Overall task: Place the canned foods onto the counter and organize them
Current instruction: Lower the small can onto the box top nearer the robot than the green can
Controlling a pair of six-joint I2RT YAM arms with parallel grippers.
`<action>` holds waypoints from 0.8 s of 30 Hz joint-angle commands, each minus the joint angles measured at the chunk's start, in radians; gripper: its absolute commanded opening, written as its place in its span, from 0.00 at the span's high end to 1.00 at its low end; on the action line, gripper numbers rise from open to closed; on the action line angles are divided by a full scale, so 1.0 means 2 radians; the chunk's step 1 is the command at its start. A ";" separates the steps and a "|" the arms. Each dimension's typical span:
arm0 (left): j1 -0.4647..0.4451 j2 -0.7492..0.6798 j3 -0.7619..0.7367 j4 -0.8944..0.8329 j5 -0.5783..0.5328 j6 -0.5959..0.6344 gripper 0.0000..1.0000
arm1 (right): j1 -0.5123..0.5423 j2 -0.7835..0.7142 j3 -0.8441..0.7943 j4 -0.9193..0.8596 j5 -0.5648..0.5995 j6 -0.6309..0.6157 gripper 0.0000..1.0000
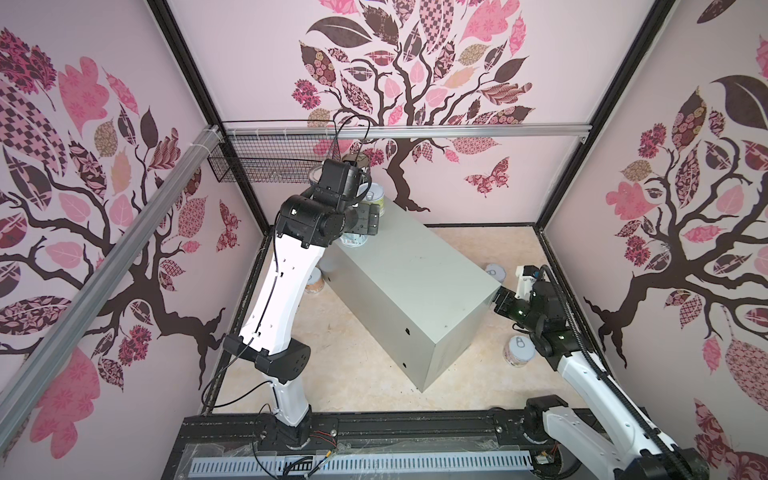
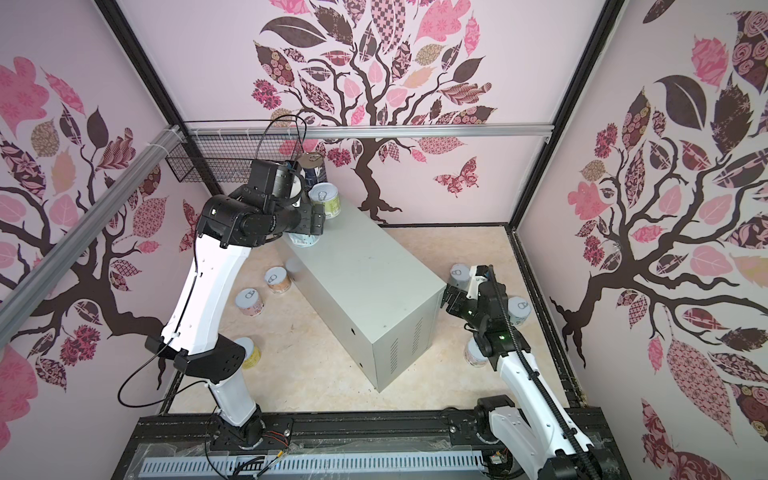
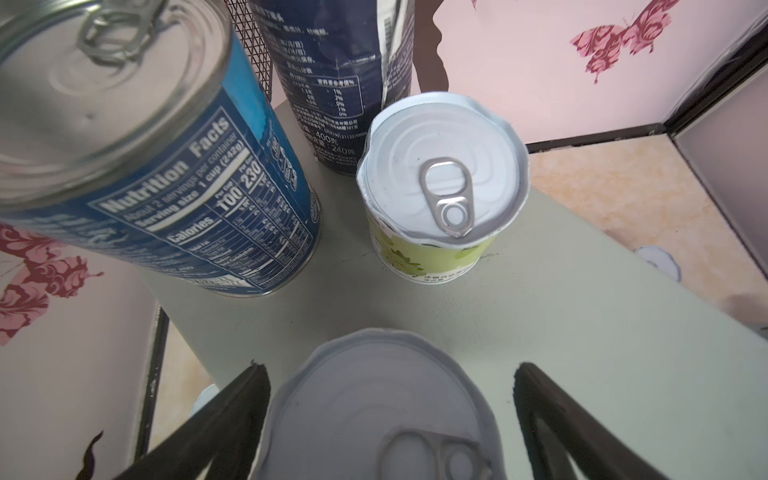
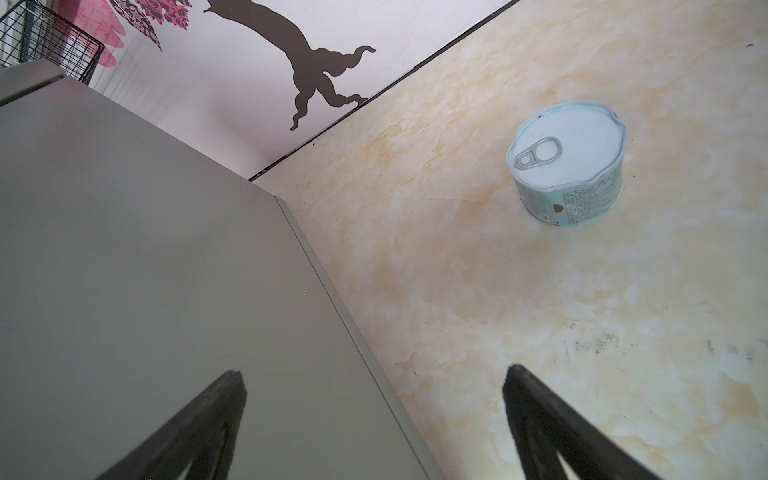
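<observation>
Closest to the left wrist camera, a short cylindrical can with a ridged white pull-tab lid (image 3: 374,407) stands upright on the smooth, flat top of the long pale grey-green metal box counter (image 3: 582,332). It sits between the black fingers of the left gripper (image 3: 390,368), which are spread wide, with bare counter showing on one side. Near it stand a short green-labelled can (image 3: 440,187) and two taller dark-blue-labelled ones with silver ringed tops: a nutrition-print can (image 3: 166,187) and a torn-seam can (image 3: 340,83). That makes four at the counter's far end. Six short pastel cans (image 2: 277,280) sit on the beige marbled floor (image 2: 332,374), three on each side of the box. The right gripper (image 4: 374,370) hangs beside the counter, jaws wide apart and empty, well apart from a pale-blue-labelled can (image 4: 567,178).
</observation>
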 commanded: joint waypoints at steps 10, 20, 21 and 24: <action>-0.002 -0.088 -0.017 0.050 0.019 -0.012 0.02 | -0.003 -0.021 0.026 -0.029 0.016 -0.003 0.00; -0.002 -0.233 -0.212 0.142 0.056 -0.030 0.33 | -0.003 -0.035 0.061 -0.056 0.035 0.013 0.00; -0.002 -0.242 -0.228 0.147 0.061 -0.031 0.37 | -0.002 -0.037 0.064 -0.060 0.038 0.013 0.00; -0.002 -0.276 -0.297 0.167 0.066 -0.035 0.46 | -0.003 -0.044 0.079 -0.076 0.049 0.014 0.00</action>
